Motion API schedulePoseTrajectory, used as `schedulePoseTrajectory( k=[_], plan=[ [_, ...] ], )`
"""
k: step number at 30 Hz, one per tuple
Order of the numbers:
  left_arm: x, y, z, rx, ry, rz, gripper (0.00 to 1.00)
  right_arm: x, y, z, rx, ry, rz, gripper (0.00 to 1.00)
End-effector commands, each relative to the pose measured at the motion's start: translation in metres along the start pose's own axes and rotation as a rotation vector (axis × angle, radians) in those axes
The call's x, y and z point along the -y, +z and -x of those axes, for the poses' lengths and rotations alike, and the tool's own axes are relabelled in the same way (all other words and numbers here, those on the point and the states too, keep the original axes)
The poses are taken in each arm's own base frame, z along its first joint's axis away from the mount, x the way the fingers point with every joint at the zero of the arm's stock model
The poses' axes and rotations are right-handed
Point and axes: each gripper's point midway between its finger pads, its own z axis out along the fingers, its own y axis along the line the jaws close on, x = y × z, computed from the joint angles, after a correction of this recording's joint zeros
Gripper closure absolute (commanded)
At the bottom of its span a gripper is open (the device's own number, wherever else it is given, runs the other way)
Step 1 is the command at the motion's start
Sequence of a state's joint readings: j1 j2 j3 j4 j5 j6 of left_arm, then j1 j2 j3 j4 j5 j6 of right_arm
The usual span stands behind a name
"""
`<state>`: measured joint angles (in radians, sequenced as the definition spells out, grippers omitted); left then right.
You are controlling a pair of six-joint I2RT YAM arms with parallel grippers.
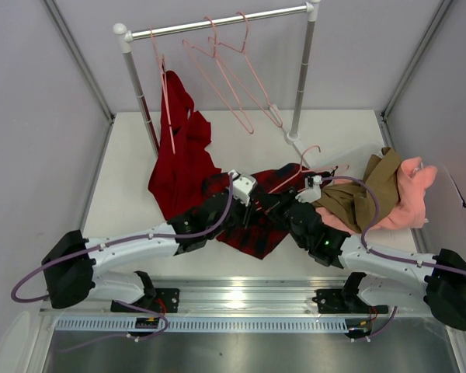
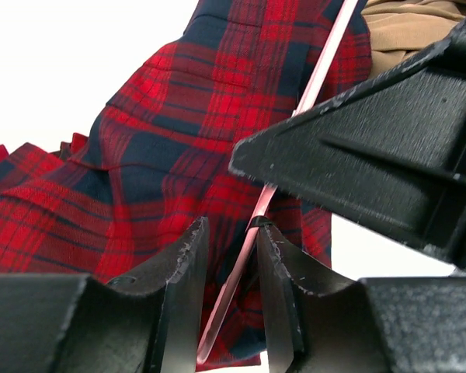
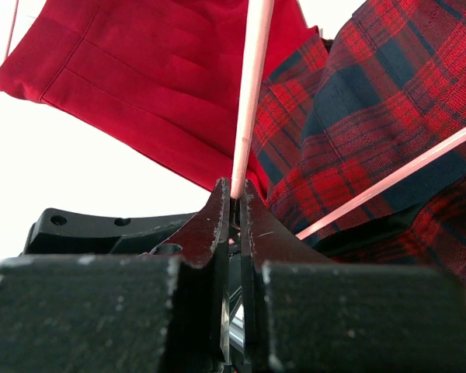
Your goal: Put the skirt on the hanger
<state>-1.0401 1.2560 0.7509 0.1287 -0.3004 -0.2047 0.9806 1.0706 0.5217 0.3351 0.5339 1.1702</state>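
The red and navy plaid skirt (image 1: pixel 256 237) lies crumpled on the table between the two arms; it also shows in the left wrist view (image 2: pixel 179 155) and the right wrist view (image 3: pixel 373 101). A pale-pink hanger (image 1: pixel 295 172) lies across its upper right part. My right gripper (image 3: pixel 234 186) is shut on one thin rod of the hanger (image 3: pixel 248 93). My left gripper (image 2: pixel 231 229) stands over the skirt with its jaws narrowly apart. The hanger rod (image 2: pixel 311 85) runs between them and touches only the right finger. Both grippers (image 1: pixel 248 203) (image 1: pixel 276 203) meet above the skirt.
A clothes rack (image 1: pixel 217 23) stands at the back with spare pink hangers (image 1: pixel 233 78). A plain red garment (image 1: pixel 179 155) hangs from its left side down onto the table. Tan and pink clothes (image 1: pixel 388 194) lie heaped at the right. Grey walls close in both sides.
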Motion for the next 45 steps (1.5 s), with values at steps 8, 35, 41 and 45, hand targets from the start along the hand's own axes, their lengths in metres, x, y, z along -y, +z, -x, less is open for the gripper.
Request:
schedulePoseTrajectory(
  k=[8,35,41,45],
  plan=[
    [0.006,0.011,0.054,0.043,0.027,-0.001,0.62,-0.014,-0.004,-0.003,-0.009,0.035,0.047,1.00],
    [-0.044,-0.064,0.048,-0.262,0.105,0.101,0.29,-0.032,-0.014,0.015,0.034,0.069,0.113,1.00],
    [-0.024,-0.073,0.062,-0.159,0.084,-0.039,0.47,-0.063,-0.009,0.011,-0.011,-0.045,0.153,1.00],
    [-0.010,-0.072,0.070,-0.140,0.084,-0.114,0.56,-0.090,-0.009,0.017,-0.022,-0.132,0.183,1.00]
  ],
)
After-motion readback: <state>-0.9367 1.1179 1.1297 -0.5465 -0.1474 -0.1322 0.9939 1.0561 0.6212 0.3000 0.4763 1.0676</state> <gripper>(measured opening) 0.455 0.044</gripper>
